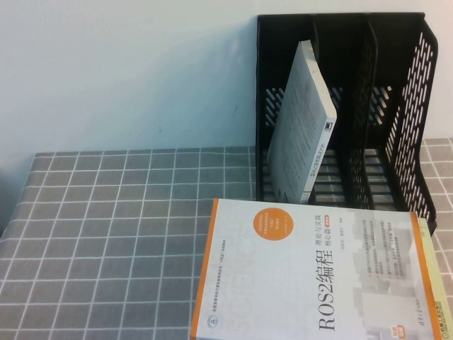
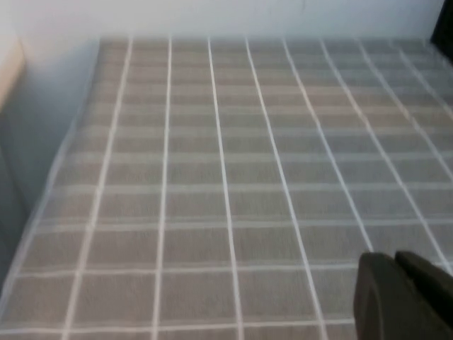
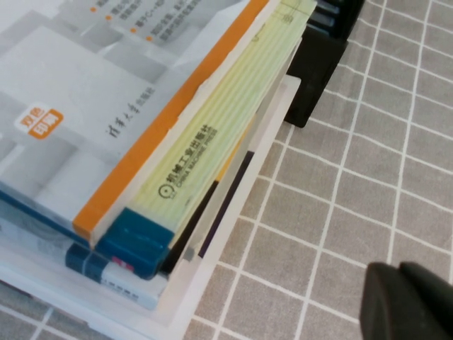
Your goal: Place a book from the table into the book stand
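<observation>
1. The tabletop (image 1: 106, 234), clothed in grey fabric with a white grid, is seen bare across its left half in the high view.
2. The left pincer (image 2: 403, 297) is seen only in the left wrist view, held above the grid cloth; its fingers are clenched with nothing between them.
3. A stack of books is seen at the near right of the tabletop, topped by the white ROS2 book (image 1: 311, 276).
4. The book stand (image 1: 396, 127) is placed upright at the far right, just behind the stack.
5. A book (image 1: 304, 124) is seen in the stand's leftmost compartment, leaning, its pale back cover facing the camera.
6. The right pincer (image 3: 410, 304) is seen only in the right wrist view, above the cloth beside the stack; whether it is clenched or released cannot be told.
</observation>
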Action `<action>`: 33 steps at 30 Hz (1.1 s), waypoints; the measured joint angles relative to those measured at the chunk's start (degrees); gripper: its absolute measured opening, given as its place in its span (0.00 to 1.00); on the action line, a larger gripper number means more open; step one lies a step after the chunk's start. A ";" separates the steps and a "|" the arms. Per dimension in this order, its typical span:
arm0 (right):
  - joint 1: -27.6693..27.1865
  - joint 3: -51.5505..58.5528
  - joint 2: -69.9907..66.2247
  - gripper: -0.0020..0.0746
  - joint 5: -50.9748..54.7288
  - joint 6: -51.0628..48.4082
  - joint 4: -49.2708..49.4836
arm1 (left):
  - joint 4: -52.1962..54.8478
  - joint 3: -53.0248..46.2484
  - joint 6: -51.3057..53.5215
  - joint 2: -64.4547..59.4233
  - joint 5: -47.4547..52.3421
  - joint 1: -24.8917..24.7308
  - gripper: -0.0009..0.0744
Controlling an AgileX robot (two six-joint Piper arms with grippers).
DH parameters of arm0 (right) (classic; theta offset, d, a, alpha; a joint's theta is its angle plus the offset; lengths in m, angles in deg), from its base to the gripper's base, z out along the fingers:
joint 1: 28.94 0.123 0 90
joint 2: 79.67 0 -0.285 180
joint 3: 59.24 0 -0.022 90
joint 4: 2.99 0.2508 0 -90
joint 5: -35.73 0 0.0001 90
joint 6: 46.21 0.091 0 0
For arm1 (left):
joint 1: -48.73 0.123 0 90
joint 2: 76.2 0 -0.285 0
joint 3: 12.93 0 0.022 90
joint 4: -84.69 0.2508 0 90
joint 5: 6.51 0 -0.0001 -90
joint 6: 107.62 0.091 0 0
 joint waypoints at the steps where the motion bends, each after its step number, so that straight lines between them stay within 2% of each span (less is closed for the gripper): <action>1: 0.00 0.00 0.00 0.02 0.00 0.00 0.00 | -0.34 -0.85 -0.43 0.00 -0.80 -0.23 0.01; 22: 0.00 0.50 0.00 0.02 0.00 0.00 0.13 | 2.23 -1.06 0.06 0.11 -2.30 -0.37 0.01; 33: 0.00 0.50 0.00 0.02 0.00 0.00 0.23 | 6.53 -1.06 -5.38 0.11 -2.57 -0.37 0.01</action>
